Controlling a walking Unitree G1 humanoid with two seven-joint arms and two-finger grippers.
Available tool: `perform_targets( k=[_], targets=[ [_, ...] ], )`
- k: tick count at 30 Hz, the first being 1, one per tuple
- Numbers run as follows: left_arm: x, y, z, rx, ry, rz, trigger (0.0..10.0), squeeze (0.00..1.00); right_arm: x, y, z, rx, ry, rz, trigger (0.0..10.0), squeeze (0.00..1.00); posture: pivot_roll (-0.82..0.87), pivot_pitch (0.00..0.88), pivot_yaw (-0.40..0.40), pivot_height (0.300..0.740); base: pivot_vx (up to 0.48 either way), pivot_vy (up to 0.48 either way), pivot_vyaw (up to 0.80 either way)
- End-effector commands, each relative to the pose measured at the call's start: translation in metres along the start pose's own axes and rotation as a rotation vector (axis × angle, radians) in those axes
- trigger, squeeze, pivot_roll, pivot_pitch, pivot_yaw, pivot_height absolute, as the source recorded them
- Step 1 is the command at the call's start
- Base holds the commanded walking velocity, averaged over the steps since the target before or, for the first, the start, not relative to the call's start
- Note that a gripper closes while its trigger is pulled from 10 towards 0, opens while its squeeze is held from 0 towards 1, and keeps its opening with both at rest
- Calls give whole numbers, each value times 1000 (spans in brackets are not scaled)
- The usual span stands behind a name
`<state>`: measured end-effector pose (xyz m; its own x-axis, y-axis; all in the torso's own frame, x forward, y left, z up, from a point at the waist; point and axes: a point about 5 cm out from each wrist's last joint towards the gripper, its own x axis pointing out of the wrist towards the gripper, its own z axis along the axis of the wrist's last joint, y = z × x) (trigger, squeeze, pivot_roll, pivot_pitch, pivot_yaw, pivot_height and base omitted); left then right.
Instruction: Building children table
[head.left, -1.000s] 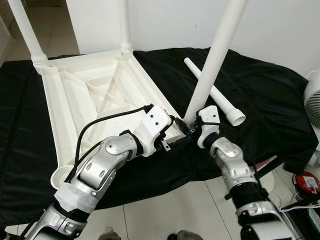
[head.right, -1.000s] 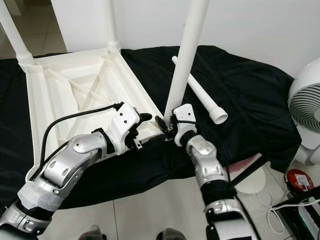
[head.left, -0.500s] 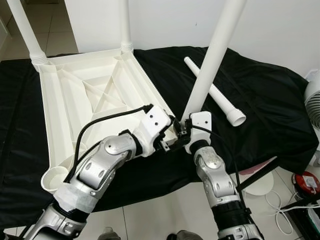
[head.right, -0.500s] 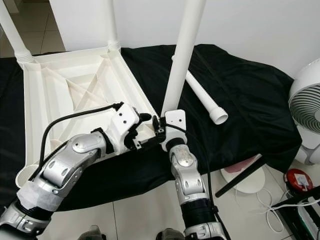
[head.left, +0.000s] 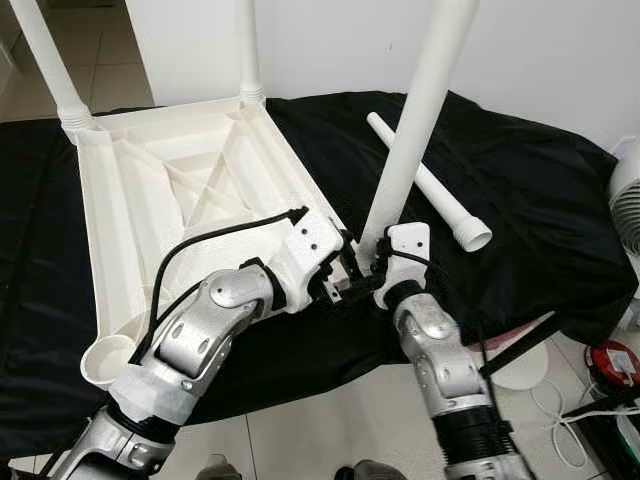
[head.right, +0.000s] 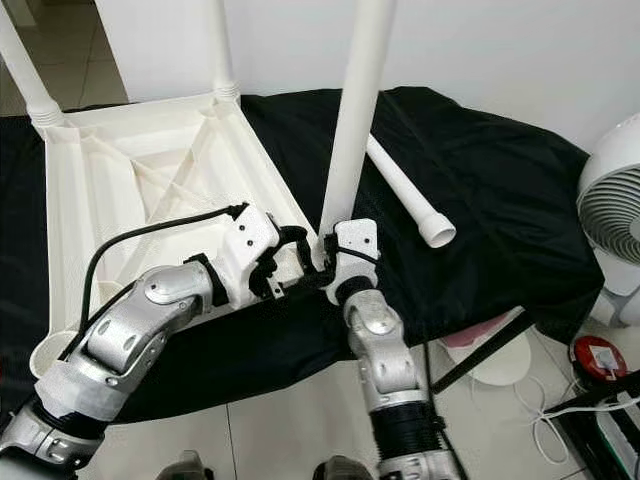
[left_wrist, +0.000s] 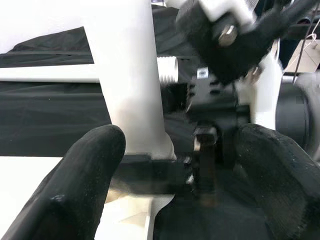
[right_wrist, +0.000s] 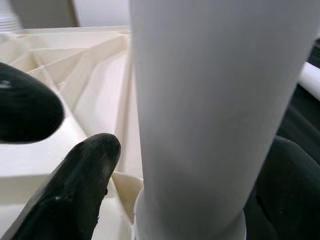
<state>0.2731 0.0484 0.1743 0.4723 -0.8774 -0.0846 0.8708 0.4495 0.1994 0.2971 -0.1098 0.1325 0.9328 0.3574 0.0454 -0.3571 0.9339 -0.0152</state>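
Upturned white table (head.left: 170, 190) lies on a black cloth (head.left: 520, 190), its near corner at the cloth's front edge. Right hand (head.left: 372, 262) holds its fingers open around a tilted leg (head.left: 415, 110) standing in that corner; left hand (head.left: 345, 272) sits open just beside it. A loose leg (head.left: 430, 185) lies beyond on open cloth.

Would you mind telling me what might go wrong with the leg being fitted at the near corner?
The leg leans in its corner socket of the upturned table top, so it may seat crooked or jam. Both the right hand and left hand crowd its base and could collide.
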Motion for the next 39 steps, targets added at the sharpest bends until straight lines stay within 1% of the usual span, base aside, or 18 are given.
perform_targets(
  k=[1, 2, 3, 4, 5, 7, 11, 13, 14, 17, 18, 24, 25, 26, 27, 32, 36, 39],
  targets=[
    [1, -1, -3, -8, 20, -10, 10000, 0, 0, -4, 4, -16, -15, 82, 10000, 863, 0, 0, -35, 740, 0, 0, 0],
    [1, -1, -3, -6, 20, -13, 10000, 0, -3, -9, 3, -30, -3, 167, 10000, 0, 1, 0, -35, 740, 0, 0, 0],
    [1, -1, -3, -4, 20, -14, 10000, 0, -3, -13, 3, -43, 5, 223, 10000, 0, 1, 0, -35, 740, 0, 0, 0],
    [1, -1, -3, -4, 20, -14, 10000, 0, -3, -13, 3, -43, 5, 223, 10000, 0, 1, 0, -35, 740, 0, 0, 0],
    [1, 0, -3, -2, 20, -13, 10000, 0, -3, -17, 4, -61, 8, 273, 10000, 0, 2, 0, -34, 740, 0, 0, 0],
    [1, 0, -3, 0, 21, -11, 10000, 0, 0, -23, 5, -87, 9, 316, 10000, 0, 2, 0, -34, 740, 0, 0, 0],
    [1, 0, -3, 1, 20, -10, 10000, 0, 3, -26, 6, -101, 19, 353, 10000, 0, 8, 0, -36, 740, 0, 0, 0],
    [1, 1, -2, 3, 20, -10, 10000, 0, 5, -27, 5, -110, 36, 397, 10000, 0, 12, 0, -35, 740, 0, 0, 0],
    [1, 1, -2, 3, 18, -8, 10000, 0, 10, -30, 4, -154, 57, 442, 10000, 0, 12, 0, -35, 740, 0, 0, 0],
    [1, 1, -2, 4, 18, -7, 10000, 0, 13, -33, 3, -169, 66, 452, 10000, 0, 16, 0, -37, 740, 0, 0, 0],
    [1, 2, -2, 6, 18, -5, 10000, 0, 18, -35, 3, -185, 79, 460, 10000, 0, 19, 0, -38, 740, 0, 0, 0],
    [1, 2, -1, 8, 19, -5, 10000, 0, 21, -38, 2, -195, 94, 488, 10000, 0, 23, 0, -39, 740, 0, 0, 0],
    [0, 2, -2, 11, 22, -10, 10000, 0, 23, -39, 1, -197, 108, 499, 3490, 0, 27, 0, -41, 740, 0, 0, 0],
    [0, 2, -2, 11, 22, -10, 10000, 0, 23, -39, 1, -197, 108, 499, 3490, 0, 27, 0, -41, 740, 0, 0, 0],
    [-1, 1, -3, 13, 27, -17, 10000, 0, 24, -40, -1, -186, 119, 520, 0, 0, 29, 0, -43, 740, 0, 0, 0],
    [-6, 2, -6, 25, 46, -22, 10000, 0, 23, -43, -5, -167, 132, 551, 0, 0, 38, 0, -47, 740, 0, 0, 0],
    [-6, 3, -6, 26, 49, -21, 10000, 0, 22, -43, -7, -165, 133, 559, 0, 0, 39, 0, -49, 740, 0, 0, 0],
    [-6, 1, -7, 27, 49, -26, 10000, 0, 21, -43, -10, -137, 130, 562, 0, 0, 37, 0, -48, 740, 0, 0, 0]
  ],
)
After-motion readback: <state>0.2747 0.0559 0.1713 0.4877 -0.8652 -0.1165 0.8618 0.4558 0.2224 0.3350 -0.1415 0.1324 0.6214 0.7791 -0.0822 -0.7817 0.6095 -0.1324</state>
